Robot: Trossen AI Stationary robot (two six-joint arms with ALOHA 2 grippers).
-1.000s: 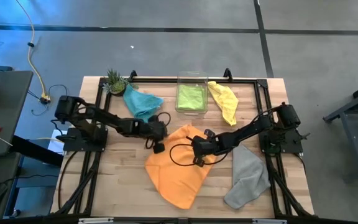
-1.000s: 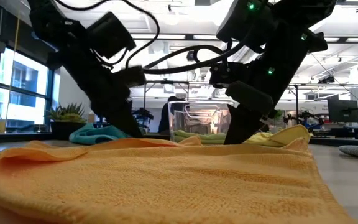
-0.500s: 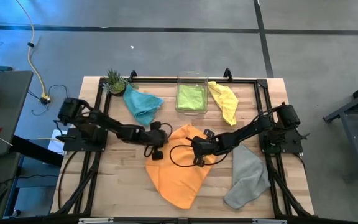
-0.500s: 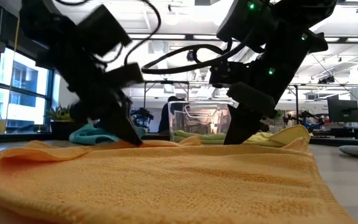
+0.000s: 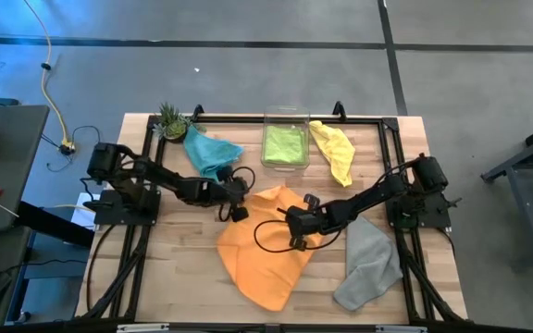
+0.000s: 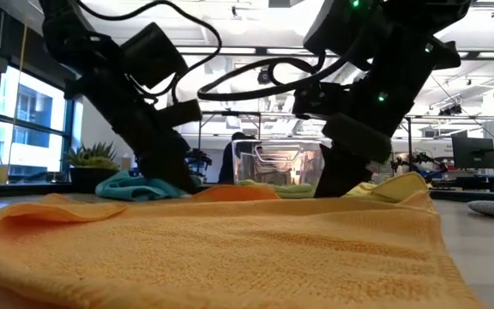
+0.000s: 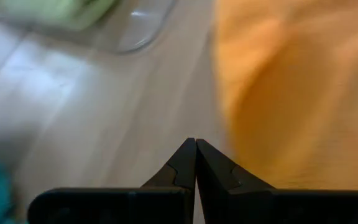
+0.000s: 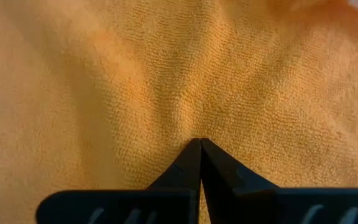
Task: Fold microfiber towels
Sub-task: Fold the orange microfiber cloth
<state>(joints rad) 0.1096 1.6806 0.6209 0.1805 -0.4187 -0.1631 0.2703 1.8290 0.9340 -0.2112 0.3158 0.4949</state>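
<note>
High view: 5 towels (image 5: 265,254), 1 bin (image 5: 284,143), 2 arms.

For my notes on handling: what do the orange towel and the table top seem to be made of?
Orange towel: soft microfiber-like cloth, matte, with fine looped pile visible up close. Table top: apparently light wood, smooth, with plank seams and grain showing.

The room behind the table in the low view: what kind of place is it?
Probably a robotics lab or workshop: exposed ceiling rails, a computer monitor on a far bench, and tall windows show.
</note>
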